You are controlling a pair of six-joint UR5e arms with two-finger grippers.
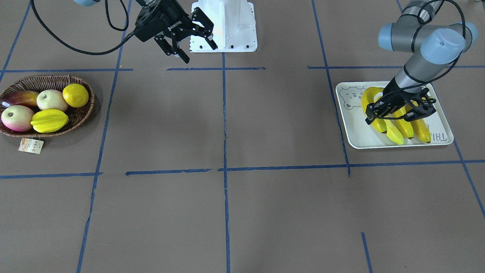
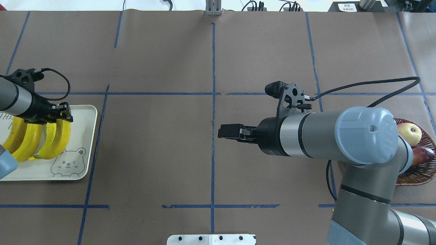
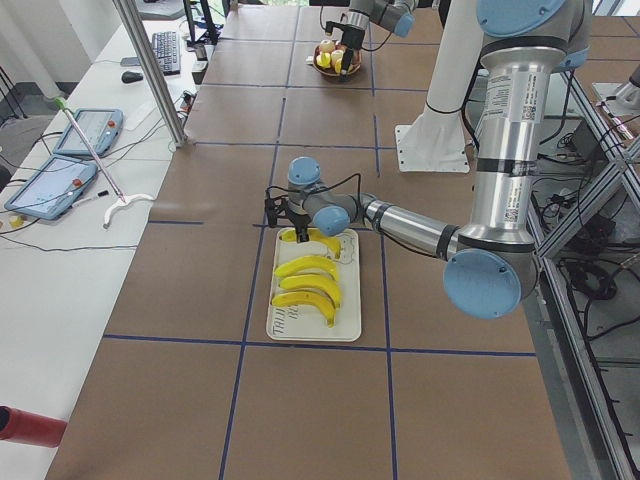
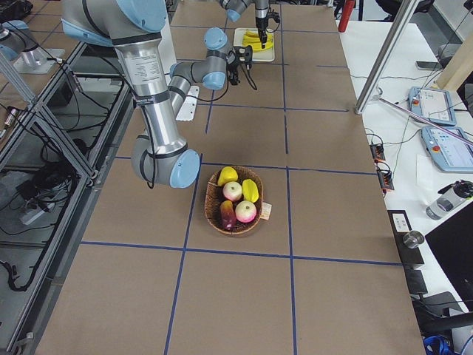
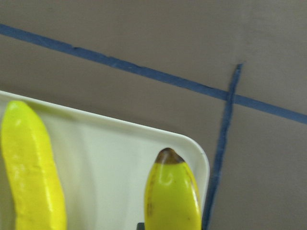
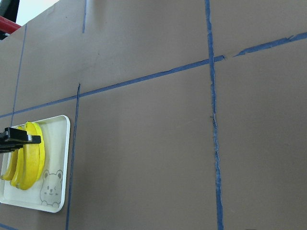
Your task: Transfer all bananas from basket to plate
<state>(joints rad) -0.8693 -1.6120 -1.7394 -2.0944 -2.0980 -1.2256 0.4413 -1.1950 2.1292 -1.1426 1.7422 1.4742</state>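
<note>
Four yellow bananas lie on the white bear-print plate (image 1: 352, 129), also seen from overhead (image 2: 85, 136). My left gripper (image 1: 382, 117) is low over the plate, shut on the end of the curved banana (image 1: 369, 96) nearest the bear print. The left wrist view shows that banana's dark tip (image 5: 172, 196) with a finger edge against it. The other three bananas (image 1: 403, 127) lie side by side. The wicker basket (image 1: 81, 113) holds no banana. My right gripper (image 1: 197, 47) is open and empty, high over the table's middle, also seen from overhead (image 2: 226, 131).
The basket holds a lemon (image 1: 75, 94), a starfruit (image 1: 49, 120), two apples (image 1: 52, 99) and a mango (image 1: 21, 98); its paper tag (image 1: 31, 145) lies beside it. The white robot base (image 1: 223, 26) stands at the table's edge across from the front camera. Blue tape lines grid the brown table.
</note>
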